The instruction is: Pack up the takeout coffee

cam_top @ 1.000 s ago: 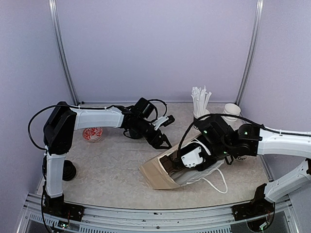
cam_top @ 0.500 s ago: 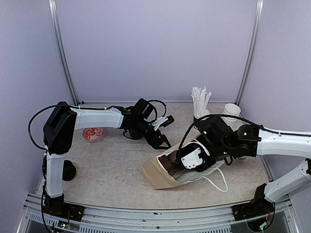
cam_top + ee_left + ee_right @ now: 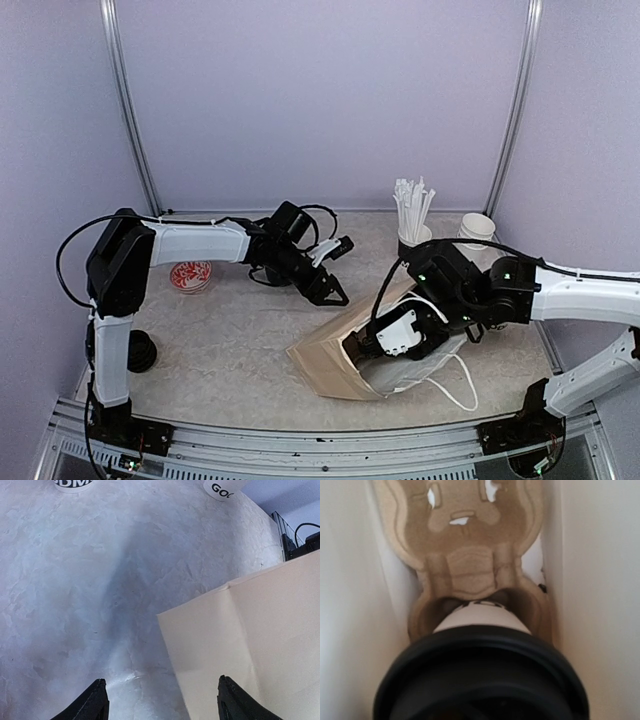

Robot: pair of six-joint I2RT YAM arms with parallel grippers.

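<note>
On the pale surface [image 3: 230, 340], a takeout coffee [image 3: 480, 665] is found just ahead of the right pincer [image 3: 362, 345], inside the bag [image 3: 320, 362], grip unseen; the left pincer [image 3: 162, 700] is spread, empty; light and crushable, it is judged best held below its lid.

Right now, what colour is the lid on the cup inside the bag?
Black. The lid shows best in the right wrist view.
</note>
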